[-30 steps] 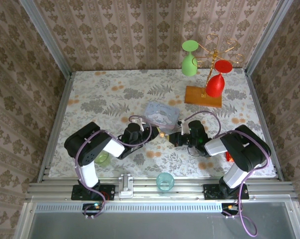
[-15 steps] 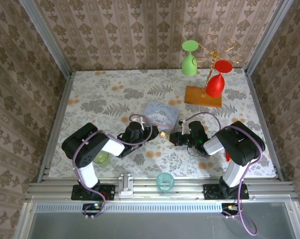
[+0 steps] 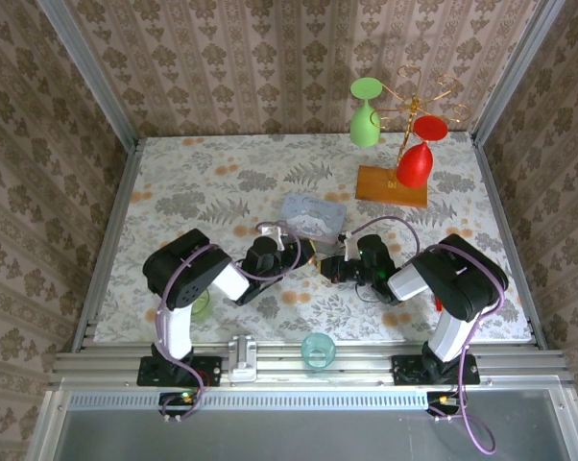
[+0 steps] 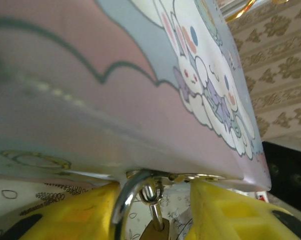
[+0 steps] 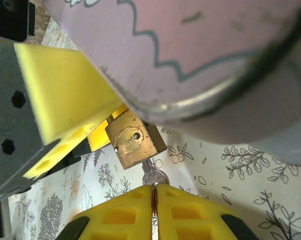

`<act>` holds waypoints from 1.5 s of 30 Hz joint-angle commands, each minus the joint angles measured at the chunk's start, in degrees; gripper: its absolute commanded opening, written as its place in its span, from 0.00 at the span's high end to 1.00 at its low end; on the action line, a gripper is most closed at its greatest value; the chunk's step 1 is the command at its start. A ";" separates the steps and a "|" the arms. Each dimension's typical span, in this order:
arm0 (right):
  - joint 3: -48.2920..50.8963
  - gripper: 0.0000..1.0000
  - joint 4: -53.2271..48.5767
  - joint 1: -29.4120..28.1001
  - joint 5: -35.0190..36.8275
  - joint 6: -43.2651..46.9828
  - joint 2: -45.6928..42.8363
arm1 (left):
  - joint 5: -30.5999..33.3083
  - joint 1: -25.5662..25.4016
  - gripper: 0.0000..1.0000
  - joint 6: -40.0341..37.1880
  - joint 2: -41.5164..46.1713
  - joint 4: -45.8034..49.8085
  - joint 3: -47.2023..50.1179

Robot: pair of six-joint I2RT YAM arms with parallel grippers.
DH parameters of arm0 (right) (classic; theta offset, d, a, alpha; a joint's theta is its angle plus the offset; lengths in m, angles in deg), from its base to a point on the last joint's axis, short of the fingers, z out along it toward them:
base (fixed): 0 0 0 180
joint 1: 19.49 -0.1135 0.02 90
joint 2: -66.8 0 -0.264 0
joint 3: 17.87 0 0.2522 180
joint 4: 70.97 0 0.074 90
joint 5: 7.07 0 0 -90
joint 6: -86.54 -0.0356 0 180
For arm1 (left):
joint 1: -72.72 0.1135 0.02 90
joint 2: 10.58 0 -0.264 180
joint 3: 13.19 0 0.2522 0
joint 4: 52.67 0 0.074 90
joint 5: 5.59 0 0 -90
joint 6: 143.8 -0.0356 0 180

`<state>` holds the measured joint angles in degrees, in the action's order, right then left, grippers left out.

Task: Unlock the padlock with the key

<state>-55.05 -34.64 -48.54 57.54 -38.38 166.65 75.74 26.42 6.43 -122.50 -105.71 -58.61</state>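
Note:
The brass padlock (image 5: 135,142) hangs from the clasp on the edge of the pale blue cartoon tin box (image 3: 313,216), just above the floral cloth. My right gripper (image 5: 154,186) is nearly shut just short of the head of the small dark key (image 5: 155,176). The key's blade is pushed into the bottom of the padlock. My left gripper (image 4: 155,220) is open. Its yellow fingers (image 4: 75,215) stand on either side of the padlock's shackle (image 4: 150,192) and brass top (image 4: 153,232), with a gap on the right side. From above, the left gripper (image 3: 304,252) and the right gripper (image 3: 325,266) meet below the box.
A stand with a green and a red glass (image 3: 404,144) rises at the back right on a wooden base (image 3: 392,185). A green cup (image 3: 199,305) sits under the left arm. A teal cup (image 3: 318,348) stands at the near edge.
The left arm has swung its elbow to the right and its gripper has edged closer to the box. The right gripper has crept a little left, with the key in the padlock.

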 commanded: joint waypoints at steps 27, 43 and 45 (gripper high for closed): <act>0.00 0.90 16.61 -5.47 13.04 -3.50 -0.44 | -1.62 -2.57 1.00 10.30 -0.41 -3.19 2.30; -6.34 0.89 -14.82 -16.56 33.36 18.99 -9.80 | -2.70 -2.19 1.00 12.47 0.92 -4.67 1.86; -6.17 0.87 -15.30 -16.09 32.72 19.45 -10.58 | -2.77 -1.63 1.00 13.11 0.23 -5.98 2.10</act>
<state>-58.79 -46.10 -63.98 86.87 -24.28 158.45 75.55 25.46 18.69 -122.67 -108.95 -56.60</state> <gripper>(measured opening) 0.123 0.119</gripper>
